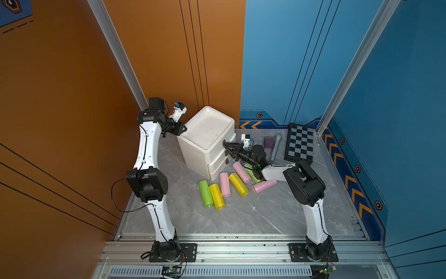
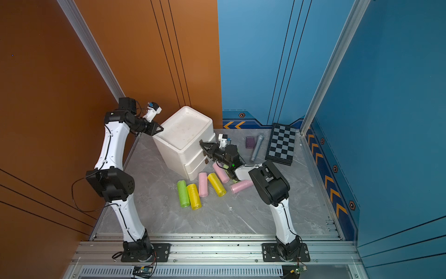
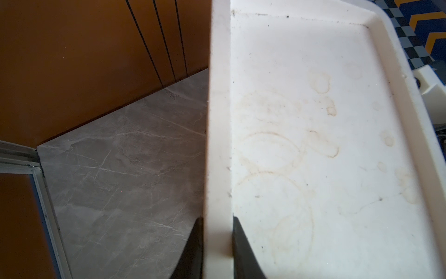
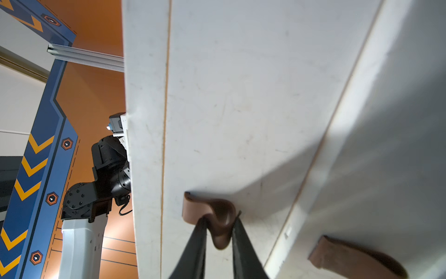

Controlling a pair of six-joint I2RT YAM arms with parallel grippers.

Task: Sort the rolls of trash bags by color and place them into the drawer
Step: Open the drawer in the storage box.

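1. A slim grey metal tube (image 1: 275,147) and a chequered board (image 1: 300,143) sit beside the white two-drawer plastic cabinet (image 1: 205,145). Pink, green and yellow rolls of trash bags (image 1: 239,184) lie on the grey marble tabletop (image 1: 241,217) before it, one partly under the right arm (image 1: 277,169).
2. The left gripper (image 3: 218,219) clamps the cabinet's top rim. The right gripper (image 4: 220,218), reaching low, pinches the upper drawer (image 4: 241,96) by its brown leather tab (image 4: 193,207).
3. The wrist views show the grips most closely.
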